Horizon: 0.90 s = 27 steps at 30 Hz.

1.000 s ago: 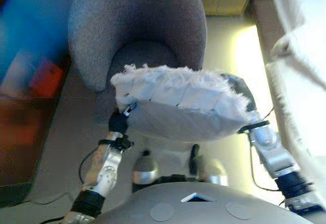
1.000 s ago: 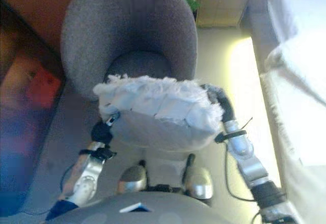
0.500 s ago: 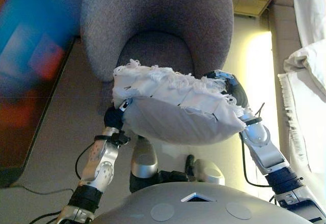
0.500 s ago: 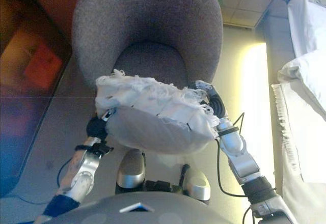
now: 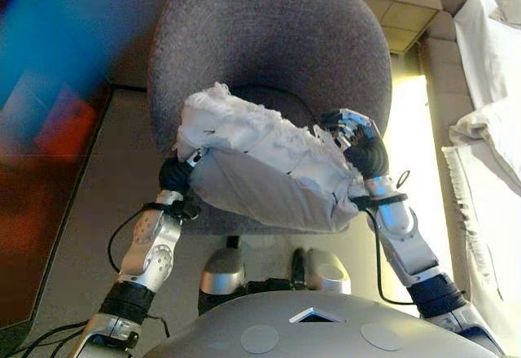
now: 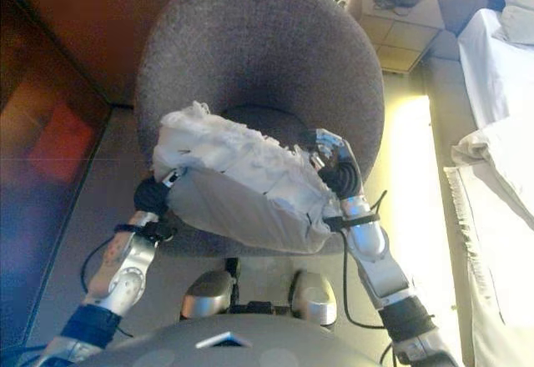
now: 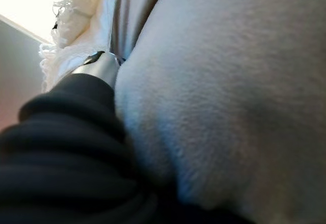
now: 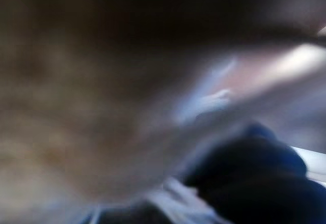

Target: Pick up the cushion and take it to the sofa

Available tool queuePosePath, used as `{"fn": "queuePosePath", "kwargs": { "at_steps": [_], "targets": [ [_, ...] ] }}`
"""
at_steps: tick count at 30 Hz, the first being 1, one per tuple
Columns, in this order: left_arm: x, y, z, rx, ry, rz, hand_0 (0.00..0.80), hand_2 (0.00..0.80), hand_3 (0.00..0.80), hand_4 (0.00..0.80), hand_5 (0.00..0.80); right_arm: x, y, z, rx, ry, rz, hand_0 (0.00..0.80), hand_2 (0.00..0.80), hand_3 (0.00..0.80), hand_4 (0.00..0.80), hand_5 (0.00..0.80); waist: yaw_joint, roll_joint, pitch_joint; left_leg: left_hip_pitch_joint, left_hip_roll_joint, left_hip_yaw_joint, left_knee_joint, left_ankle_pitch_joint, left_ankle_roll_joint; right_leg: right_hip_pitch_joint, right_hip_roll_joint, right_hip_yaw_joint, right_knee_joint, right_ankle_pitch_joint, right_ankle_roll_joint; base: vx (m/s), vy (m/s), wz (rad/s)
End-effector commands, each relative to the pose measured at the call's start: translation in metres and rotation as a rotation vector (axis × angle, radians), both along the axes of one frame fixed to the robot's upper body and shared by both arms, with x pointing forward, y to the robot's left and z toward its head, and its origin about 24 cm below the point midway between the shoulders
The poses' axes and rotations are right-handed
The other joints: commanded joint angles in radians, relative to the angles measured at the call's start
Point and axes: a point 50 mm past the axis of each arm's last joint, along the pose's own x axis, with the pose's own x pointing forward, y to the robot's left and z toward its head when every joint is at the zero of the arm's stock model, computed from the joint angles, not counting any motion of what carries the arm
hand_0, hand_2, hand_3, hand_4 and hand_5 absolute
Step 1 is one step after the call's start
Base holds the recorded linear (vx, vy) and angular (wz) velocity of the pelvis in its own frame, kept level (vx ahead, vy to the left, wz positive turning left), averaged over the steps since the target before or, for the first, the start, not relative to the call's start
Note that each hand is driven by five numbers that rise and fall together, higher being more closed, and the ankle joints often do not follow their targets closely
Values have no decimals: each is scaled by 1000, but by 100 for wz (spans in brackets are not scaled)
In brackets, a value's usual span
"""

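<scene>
The fluffy white fabric cushion (image 5: 260,167) hangs between both arms, above the round grey upholstered armchair (image 6: 250,58). Right robot hand (image 5: 352,130) curls its fingers beside the cushion's edge, clear of it. Left robot hand (image 5: 175,175) presses the other end, fingers hidden — cannot tell its grip.

A grey round armchair (image 6: 259,75) stands on pale sunlit floor (image 6: 413,175).

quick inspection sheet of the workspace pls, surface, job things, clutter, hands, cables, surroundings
surface: grey floor, no table in view.
job's things: cushion, white fringed top and grey underside, carried between both hands above the round grey armchair; not resting on it.
clutter: nothing seen on the floor near the chair.
hands: left hand pressed against the cushion's end, fingers hidden; right hand at the other end, fingers curled in the air beside the fringed edge.
cables: dark cables on a small cabinet behind the chair.
surroundings: white bedding on the robot's right; brown panel on its left.
</scene>
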Motion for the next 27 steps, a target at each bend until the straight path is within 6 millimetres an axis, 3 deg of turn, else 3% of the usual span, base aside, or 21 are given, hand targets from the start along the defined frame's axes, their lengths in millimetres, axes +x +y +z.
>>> {"fn": "queuePosePath", "kwargs": {
  "at_steps": [1,4,8,12,14,16,17,20,21,23,25,27],
  "targets": [
    [8,-32,45,-103,-275,-146,800,800,800,800,800,8,-2,28,24,-170,-10,800,800,800,800,800,-24,-17,-23,66,-54,-17,16,-120,-15,-51,-5,30,-111,238,14,457,-74,53],
    [4,-30,43,-106,-267,-154,800,800,800,800,800,6,-5,28,22,-158,-12,800,800,800,800,800,-43,-18,-28,113,-47,-47,14,-157,-8,-63,-2,59,-119,264,19,392,-95,50],
    [3,-28,41,-114,-264,-141,800,800,800,800,800,5,-6,27,11,-145,2,800,800,800,800,800,-40,-25,-56,121,-36,-37,25,-177,-13,-12,9,47,-139,228,11,245,-112,17],
    [2,-25,41,-138,-252,-110,800,800,800,800,800,6,-6,28,-12,-128,17,800,800,800,800,800,-45,-25,-87,136,-6,-19,89,-203,-40,23,27,56,-127,178,-25,244,-93,-3],
    [0,-25,41,-145,-260,-115,800,800,800,800,800,5,-10,26,-31,-124,19,800,800,800,800,800,-44,-18,-91,81,34,-1,252,-96,-89,49,44,44,-129,152,-58,146,-70,-4],
    [0,-26,40,-155,-252,-104,800,800,800,800,800,5,-13,23,-45,-110,17,800,800,800,800,800,-33,-36,-76,-32,46,33,442,-35,-106,82,34,33,-131,141,-82,130,-114,9],
    [0,-26,38,-159,-245,-97,800,800,800,800,800,5,-14,21,-49,-104,15,800,800,800,800,800,-23,-41,-64,-91,53,51,475,-13,-107,102,32,29,-131,129,-89,124,-68,7],
    [2,-27,36,-162,-245,-99,800,800,800,800,800,6,-15,21,-54,-102,24,800,800,800,800,800,4,-32,-25,-154,67,85,393,-8,-115,149,34,22,-142,100,-79,141,31,13],
    [3,-27,38,-165,-249,-99,800,800,800,800,800,6,-13,21,-63,-105,35,800,800,800,800,800,19,-15,-12,-172,50,81,285,12,-117,166,44,28,-159,91,-70,201,106,21],
    [4,-28,37,-168,-250,-96,800,800,800,800,800,6,-11,20,-74,-107,35,800,800,800,800,800,45,2,8,-221,35,53,229,83,-130,198,60,42,-171,74,-70,173,109,-3],
    [5,-32,33,-168,-234,-96,800,800,800,800,800,9,-9,19,-69,-103,23,800,800,800,800,800,48,-12,4,-188,13,53,173,9,-105,203,42,42,-175,66,-65,164,110,-27],
    [5,-35,28,-158,-195,-98,800,800,800,800,800,7,-14,14,-60,-79,-7,800,800,800,800,800,40,-9,-8,-133,11,53,104,-11,-98,212,38,22,-184,70,-64,246,104,17]
  ]
}}
